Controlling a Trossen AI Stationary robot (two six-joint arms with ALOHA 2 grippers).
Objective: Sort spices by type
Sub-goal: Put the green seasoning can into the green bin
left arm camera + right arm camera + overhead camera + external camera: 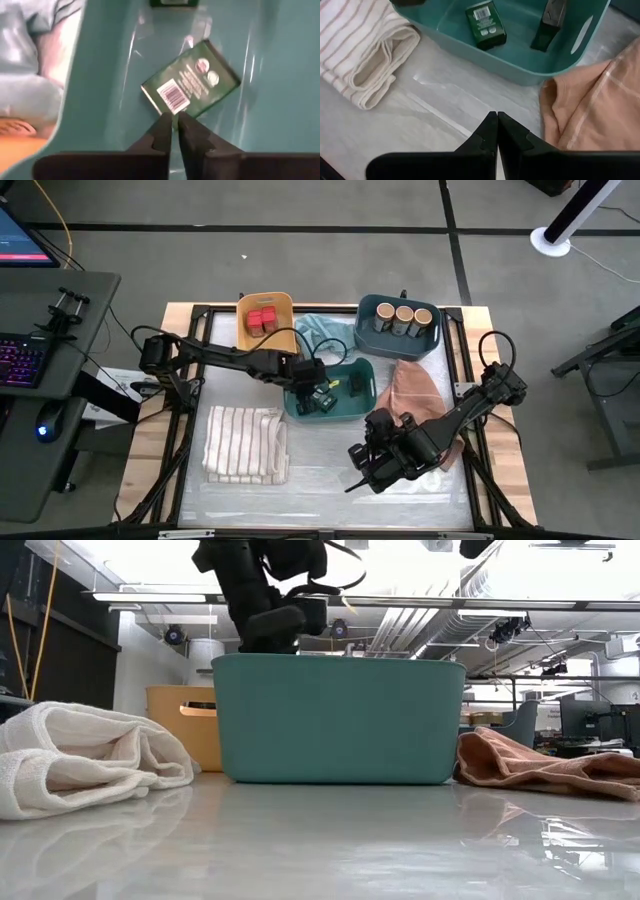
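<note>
Left tool [175, 125], pressed together, hovers over a green tin [192, 82] the low view hides.

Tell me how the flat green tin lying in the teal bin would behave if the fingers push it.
The tin lies flat on the teal bin floor, so it would probably slide, not roll or tip. Its boxy shape looks stiff. The floor looks glossy, so it may skid and turn easily.

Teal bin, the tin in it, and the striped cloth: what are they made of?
Teal bin: looks like moulded plastic, smooth and semi-gloss, with highlights streaking its inner walls. Tin: probably metal with a printed glossy label and barcode; could be coated card. Striped cloth: woven fabric, matte, soft folds, likely cotton.
</note>
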